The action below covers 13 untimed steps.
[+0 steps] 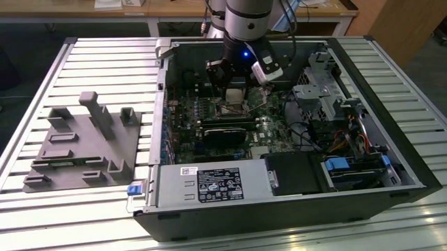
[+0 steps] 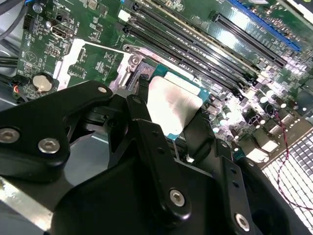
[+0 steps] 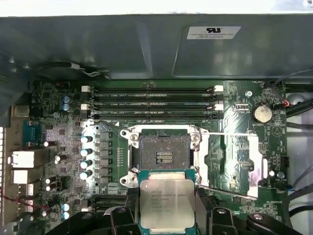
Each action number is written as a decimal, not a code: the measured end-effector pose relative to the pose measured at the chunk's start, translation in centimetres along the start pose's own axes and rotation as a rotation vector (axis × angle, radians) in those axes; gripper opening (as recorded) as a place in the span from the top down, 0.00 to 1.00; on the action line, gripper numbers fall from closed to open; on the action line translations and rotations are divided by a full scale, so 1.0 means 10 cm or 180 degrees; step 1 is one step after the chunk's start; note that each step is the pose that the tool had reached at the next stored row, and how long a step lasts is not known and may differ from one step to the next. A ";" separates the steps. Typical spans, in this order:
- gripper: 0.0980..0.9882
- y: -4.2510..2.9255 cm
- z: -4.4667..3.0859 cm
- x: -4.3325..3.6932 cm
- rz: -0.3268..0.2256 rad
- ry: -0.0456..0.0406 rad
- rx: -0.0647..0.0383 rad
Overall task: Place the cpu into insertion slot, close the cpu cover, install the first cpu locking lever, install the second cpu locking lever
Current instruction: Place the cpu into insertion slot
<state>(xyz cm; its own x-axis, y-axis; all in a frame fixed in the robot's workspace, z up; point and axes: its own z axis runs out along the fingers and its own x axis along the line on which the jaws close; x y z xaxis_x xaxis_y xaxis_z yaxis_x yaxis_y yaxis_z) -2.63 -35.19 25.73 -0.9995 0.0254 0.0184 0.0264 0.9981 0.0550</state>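
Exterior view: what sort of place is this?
Probably a robotics lab bench, not a factory line: open desktop computer case on a slatted aluminium table, grey holding fixture beside it, wooden desks behind. The tool holds the cpu near the insertion slot.

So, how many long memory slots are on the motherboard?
4 in one bank. These memory slots lie side by side between the insertion slot and the case wall. A second bank on the other side of the insertion slot is partly hidden. The end effector holds the cpu nearby.

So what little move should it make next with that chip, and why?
Probably line the chip up squarely over the open socket. The hand grips the chip by its edges, and in the first wrist view it looks off to one side of the socket. The cover is swung aside, leaving the socket bare.
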 end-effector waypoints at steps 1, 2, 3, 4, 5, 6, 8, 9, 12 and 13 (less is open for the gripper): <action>0.50 0.005 0.012 0.000 0.0000 0.0000 0.0000; 0.50 0.009 0.024 0.000 0.0000 0.0000 0.0000; 0.50 0.014 0.036 0.000 0.0000 0.0000 0.0000; 0.50 0.020 0.047 0.000 0.0000 0.0000 0.0001; 0.50 0.025 0.056 0.000 0.0000 0.0000 0.0001; 0.50 0.030 0.066 0.000 0.0000 0.0000 0.0001; 0.50 0.039 0.086 0.000 0.0000 0.0000 0.0000; 0.50 0.044 0.096 -0.001 0.0000 0.0000 0.0000; 0.50 0.050 0.126 -0.001 0.0000 0.0000 0.0002; 0.50 0.049 0.133 -0.001 0.0000 0.0000 0.0004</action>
<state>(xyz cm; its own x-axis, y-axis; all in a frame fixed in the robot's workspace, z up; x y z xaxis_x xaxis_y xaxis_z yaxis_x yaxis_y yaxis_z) -2.62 -34.63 24.43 -0.9995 0.0254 0.0184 0.0263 0.9982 0.0537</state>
